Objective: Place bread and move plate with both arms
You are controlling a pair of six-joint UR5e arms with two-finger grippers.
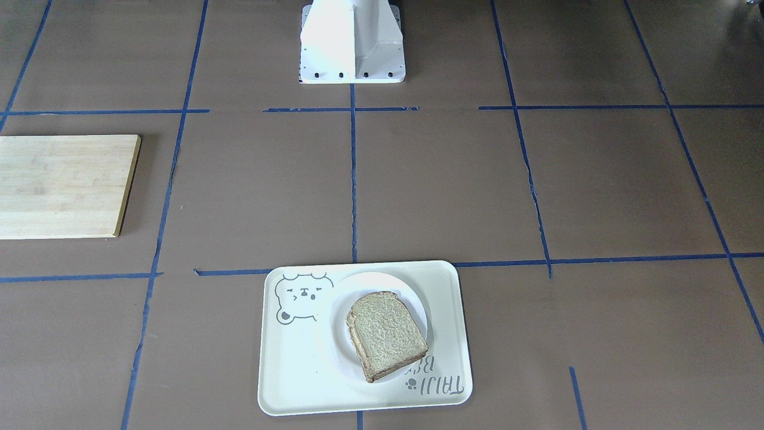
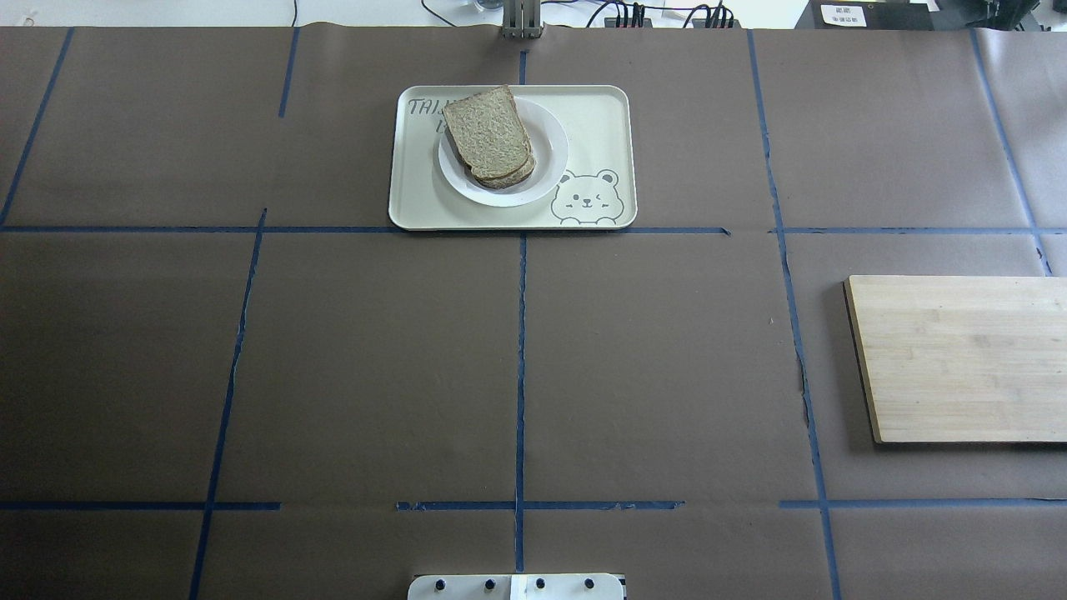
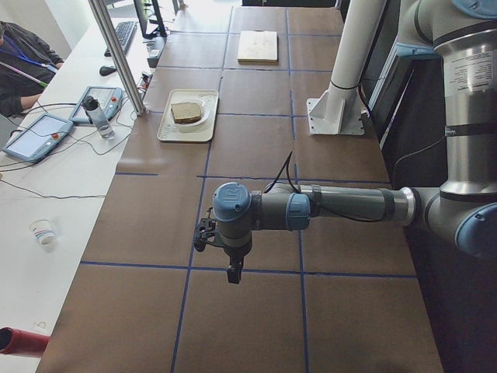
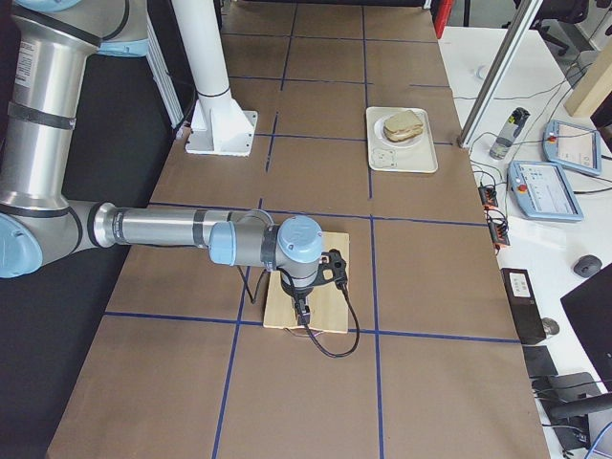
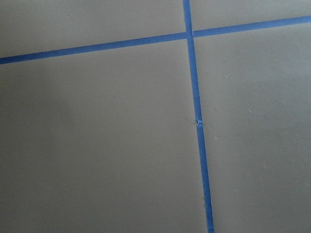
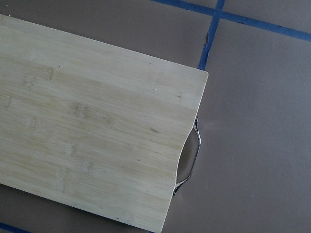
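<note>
Your plate [image 2: 548,160], bread [image 2: 488,133] on it, lies far centre, well apart from left fingers [image 3: 233,273] and right fingers [image 4: 302,312]; their spread you cannot tell

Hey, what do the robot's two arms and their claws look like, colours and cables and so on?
Both the left arm and right arm are silver-grey tubes with pale blue joint caps. Each ends in a small black claw: left claw, right claw. A thin black cable loops loose by each wrist.

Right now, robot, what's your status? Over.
Left fingers, right fingers: open or shut, can't tell. Bread on plate, plate on tray. Right fingers above cutting board.
</note>
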